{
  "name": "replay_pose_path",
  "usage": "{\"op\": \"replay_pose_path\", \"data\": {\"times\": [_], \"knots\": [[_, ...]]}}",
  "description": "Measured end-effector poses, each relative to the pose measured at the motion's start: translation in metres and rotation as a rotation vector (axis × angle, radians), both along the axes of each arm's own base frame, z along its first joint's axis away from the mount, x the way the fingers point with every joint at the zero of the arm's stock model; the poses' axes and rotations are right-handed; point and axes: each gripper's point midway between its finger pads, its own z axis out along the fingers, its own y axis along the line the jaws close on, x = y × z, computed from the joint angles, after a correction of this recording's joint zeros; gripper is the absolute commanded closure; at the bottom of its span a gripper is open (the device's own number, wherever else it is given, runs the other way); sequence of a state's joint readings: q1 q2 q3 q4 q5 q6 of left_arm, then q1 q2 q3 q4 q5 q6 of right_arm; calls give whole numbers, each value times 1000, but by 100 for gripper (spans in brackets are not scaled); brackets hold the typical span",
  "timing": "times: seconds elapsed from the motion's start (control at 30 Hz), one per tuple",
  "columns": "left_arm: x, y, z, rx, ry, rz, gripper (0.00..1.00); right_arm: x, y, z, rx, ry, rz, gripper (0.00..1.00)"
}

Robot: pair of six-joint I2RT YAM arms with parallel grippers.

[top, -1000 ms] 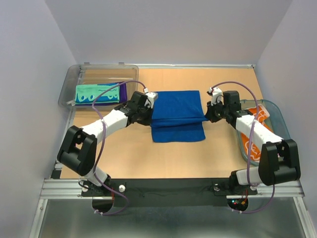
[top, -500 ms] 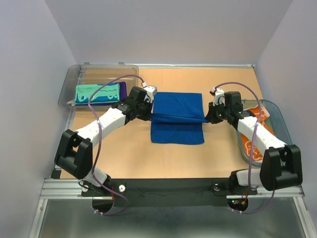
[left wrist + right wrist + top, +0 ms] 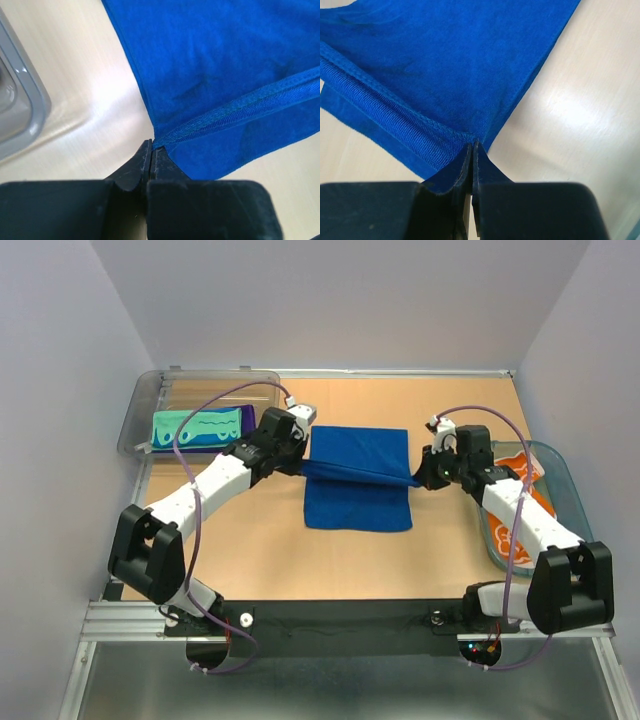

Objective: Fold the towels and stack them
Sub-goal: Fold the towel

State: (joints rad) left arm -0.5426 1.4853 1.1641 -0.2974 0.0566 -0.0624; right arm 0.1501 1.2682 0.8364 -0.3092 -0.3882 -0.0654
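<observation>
The royal blue towel (image 3: 358, 485) lies mid-table, its far edge lifted and stretched between both grippers over the rest of it. My left gripper (image 3: 302, 466) is shut on the towel's left corner (image 3: 159, 142). On the opposite side my right gripper (image 3: 418, 480) is shut on the right corner (image 3: 470, 136). Both wrist views show the hemmed edge (image 3: 240, 110) pulled taut from the fingertips. A folded mint green towel (image 3: 195, 427) lies on a purple one (image 3: 246, 423) in the grey bin. The orange towel with white shapes (image 3: 516, 530) sits in the teal basket.
The clear grey bin (image 3: 150, 400) stands at the back left, its corner (image 3: 20, 100) close to my left wrist. The teal translucent basket (image 3: 562, 480) stands at the right edge, under my right forearm. Bare wooden table surrounds the blue towel.
The left gripper has carried its end of the held edge of the blue towel away from the arm bases, toward the back of the table.
</observation>
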Motion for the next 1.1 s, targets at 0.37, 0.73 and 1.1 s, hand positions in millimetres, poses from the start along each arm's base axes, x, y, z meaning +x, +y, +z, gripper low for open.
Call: {"op": "replay_pose_path", "data": {"times": [0.37, 0.73, 1.1], "knots": [[-63, 4, -84, -4, 251, -53, 90, -17, 1, -31, 11, 145, -9, 77], [-86, -11, -86, -83, 310, -83, 18, -40, 4, -45, 19, 277, 14, 60], [-95, -22, -29, -241, 180, -40, 29, -10, 7, -15, 30, 185, 1, 50]]}}
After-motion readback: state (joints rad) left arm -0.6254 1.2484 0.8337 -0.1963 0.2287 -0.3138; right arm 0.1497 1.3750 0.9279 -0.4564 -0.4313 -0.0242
